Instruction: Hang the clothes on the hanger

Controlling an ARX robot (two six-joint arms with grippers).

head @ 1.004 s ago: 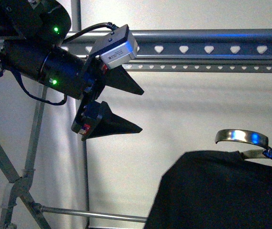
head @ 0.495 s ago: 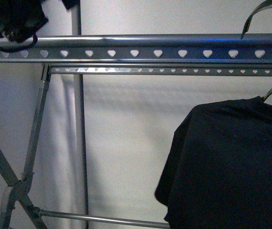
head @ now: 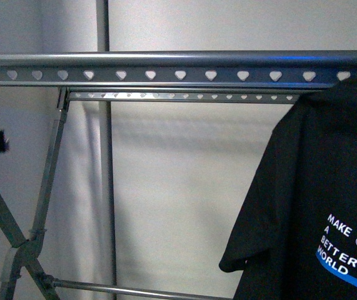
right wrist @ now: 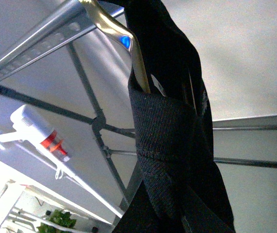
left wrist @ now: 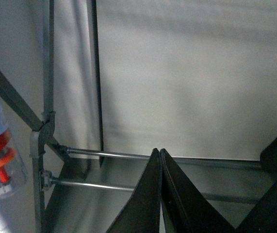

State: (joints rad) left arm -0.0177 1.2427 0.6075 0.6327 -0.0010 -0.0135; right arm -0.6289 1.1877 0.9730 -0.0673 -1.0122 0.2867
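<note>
- at the right edge of the front view, the large black t-shirt with white "make a better world" print point(head: 316, 206) hangs with its top level with the grey metal drying rack's long rail punched with heart-shaped holes point(head: 165, 69). whether it already bears on the rail cannot be told, as that corner is hidden. neither claw shows here; only a blurred blue-black scrap sits at the left edge.
- a second ago the left arm filled the upper left with its claw spread wide and the shirt was low beneath a metal hook; half a second ago the arm had nearly left the view and the shirt was higher. now the arm is gone and the shirt has risen to the rail, with its print in sight.
- in the left wrist view, the left claw point(left wrist: 160, 160) is clenched on nothing, its two dark tips pressed together, hanging before the rack's lower cross bars and well apart from the shirt.
- in the right wrist view, the shirt's ribbed collar point(right wrist: 165, 131) wraps a shiny gold-toned metal hook point(right wrist: 116, 34) that reaches up to the rail. the right claw itself is hidden behind the cloth, so i cannot tell its state.
- judged from this, the lift looks done; seating the hook on the rail and letting go remain.
</note>
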